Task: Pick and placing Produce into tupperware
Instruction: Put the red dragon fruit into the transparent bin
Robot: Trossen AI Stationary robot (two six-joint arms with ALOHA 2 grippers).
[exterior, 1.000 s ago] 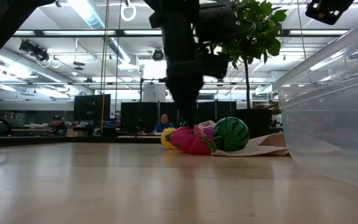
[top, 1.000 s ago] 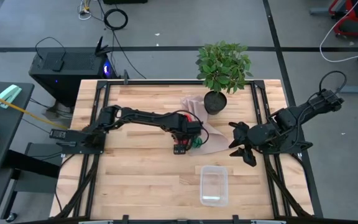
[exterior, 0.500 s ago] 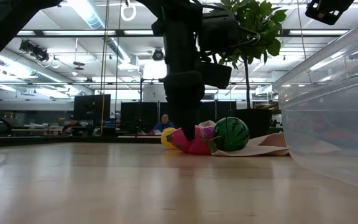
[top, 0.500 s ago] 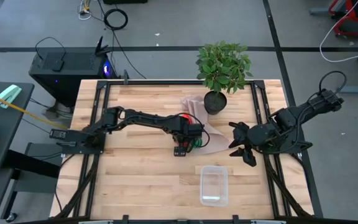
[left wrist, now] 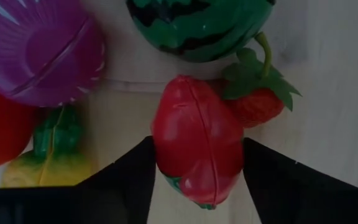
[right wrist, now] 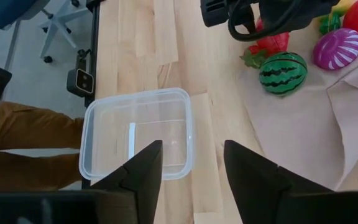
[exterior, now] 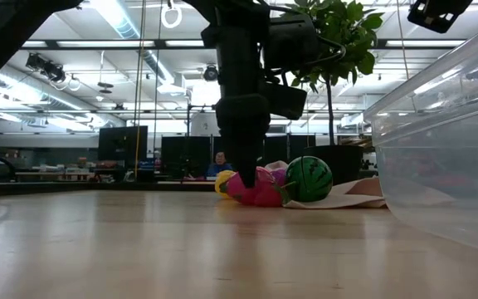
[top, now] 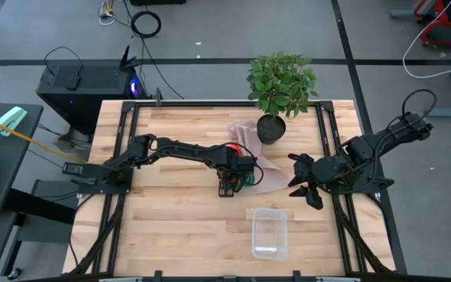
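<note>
I see the produce bunched at the table's centre, on the near edge of the beige cloth (top: 266,174). The left wrist view shows it best: a red piece (left wrist: 197,149) sits between the left gripper's (left wrist: 197,163) two dark fingers (left wrist: 129,171), one at each flank and about touching it. The jaws are open about as wide as that piece, and I cannot tell whether they are squeezing it yet. A strawberry (left wrist: 260,102) touches it at 2 o'clock, the striped green melon (left wrist: 197,25) lies at 12, the purple piece (left wrist: 39,53) at 10, and a yellow piece with green leaves (left wrist: 48,165) at 9.

From above, the left arm reaches from the table's 9 o'clock edge in to the centre, wrist bent so the gripper points straight down onto the pile. That view hides most of the produce under the arm. The low view shows the gripper tip down among the red and magenta pieces at table level, with the melon (exterior: 309,178) just beside it.

The clear container (top: 269,233) sits well apart at 5 o'clock of the pile, with nothing in it. The right gripper (top: 304,186) waits near the table's 3 o'clock edge with its fingers spread and holding nothing. Its wrist view looks down on the container and shows a person's tan trousers (right wrist: 23,146) beyond the table edge. A potted plant (top: 280,90) stands at 12 o'clock, behind the cloth.
</note>
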